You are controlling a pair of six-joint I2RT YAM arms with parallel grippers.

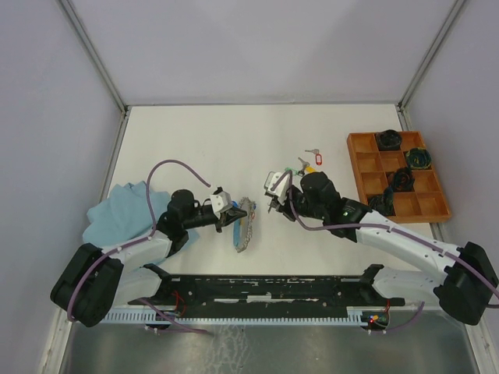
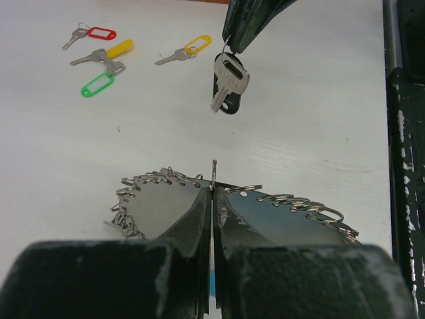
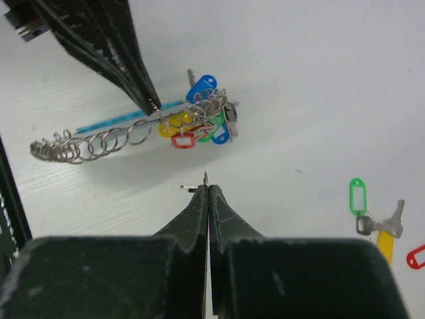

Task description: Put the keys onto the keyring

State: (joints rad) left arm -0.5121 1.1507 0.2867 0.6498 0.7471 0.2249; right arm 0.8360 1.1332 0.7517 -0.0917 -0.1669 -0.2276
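My left gripper (image 1: 228, 212) is shut on the thin wire of the keyring (image 1: 243, 224), holding it on edge just above the table. In the left wrist view (image 2: 213, 188) the wire rises between the closed tips, with many small rings strung along the keyring (image 2: 285, 199). Several keys with blue, yellow, red and green tags (image 3: 199, 121) hang on it beside its blue sleeve (image 3: 126, 119). My right gripper (image 3: 208, 186) is shut on the small ring of a silver key with a black tag (image 2: 228, 83), held in the air just right of the keyring. Loose keys (image 1: 312, 161) lie behind.
Loose keys with red (image 2: 101, 32), yellow (image 2: 119, 48) and green (image 2: 97, 84) tags lie on the white table. An orange compartment tray (image 1: 360, 162) with dark coiled bundles stands at the right. A blue cloth (image 1: 125, 210) lies at the left. A black rail (image 1: 273, 287) runs along the front.
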